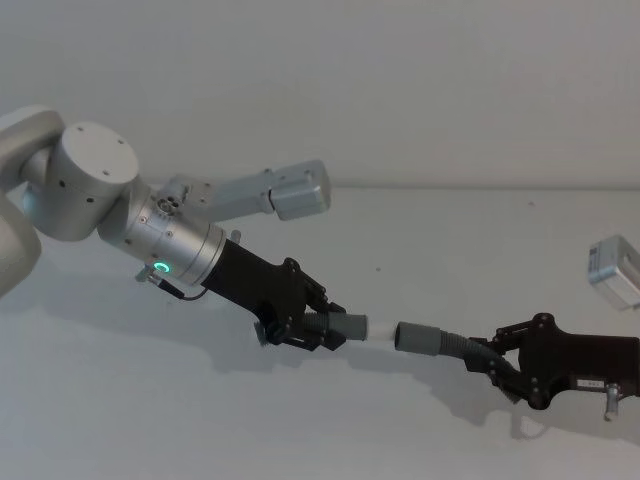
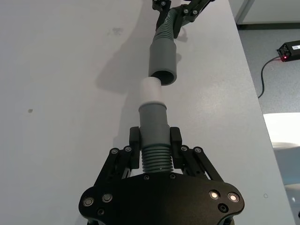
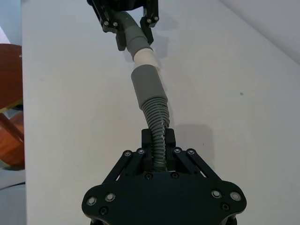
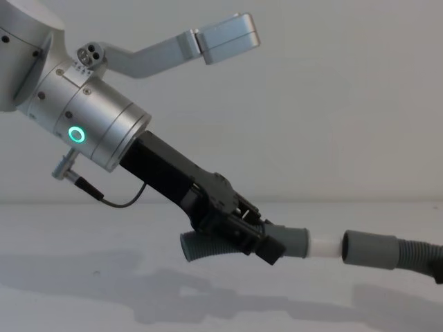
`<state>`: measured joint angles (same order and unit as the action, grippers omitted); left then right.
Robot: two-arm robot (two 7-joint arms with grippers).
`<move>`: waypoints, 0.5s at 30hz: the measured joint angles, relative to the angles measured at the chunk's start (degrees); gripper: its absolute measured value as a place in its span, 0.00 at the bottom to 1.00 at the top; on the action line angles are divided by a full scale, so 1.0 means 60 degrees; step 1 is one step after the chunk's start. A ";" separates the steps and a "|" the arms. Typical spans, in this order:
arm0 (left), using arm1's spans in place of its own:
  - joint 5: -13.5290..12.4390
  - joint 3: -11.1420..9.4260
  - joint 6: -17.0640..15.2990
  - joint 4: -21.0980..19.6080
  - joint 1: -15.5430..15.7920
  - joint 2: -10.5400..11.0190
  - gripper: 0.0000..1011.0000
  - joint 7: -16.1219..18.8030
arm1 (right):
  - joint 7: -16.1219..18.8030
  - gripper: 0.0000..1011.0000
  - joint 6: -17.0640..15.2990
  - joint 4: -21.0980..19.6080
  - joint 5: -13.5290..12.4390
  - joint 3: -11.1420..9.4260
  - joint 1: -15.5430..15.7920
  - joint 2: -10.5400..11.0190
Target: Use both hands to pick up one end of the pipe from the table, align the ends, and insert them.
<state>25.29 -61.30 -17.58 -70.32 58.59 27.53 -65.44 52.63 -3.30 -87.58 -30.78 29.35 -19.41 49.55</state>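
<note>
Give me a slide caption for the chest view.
Left pincer brings the short hose's white tip up to the long hose's socket.

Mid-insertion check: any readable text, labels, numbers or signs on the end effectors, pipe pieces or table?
White label on the right end effector: print too small to read.
Left end effector, short pipe piece, long pipe piece, table: no text visible.

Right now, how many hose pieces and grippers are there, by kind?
Hose pieces: 2, short and long
Grippers: 2, left and right, each shut on a piece
Total: 4
</note>
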 joint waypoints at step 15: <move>0.0088 -0.0065 0.0061 -0.0015 0.0049 -0.0003 0.35 0.0011 | -0.0194 0.14 0.0085 -0.0153 -0.0049 0.0061 0.0065 0.0117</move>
<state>25.82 -61.69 -17.21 -70.42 58.89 27.51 -65.37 51.47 -2.79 -88.49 -31.07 29.72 -19.02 50.25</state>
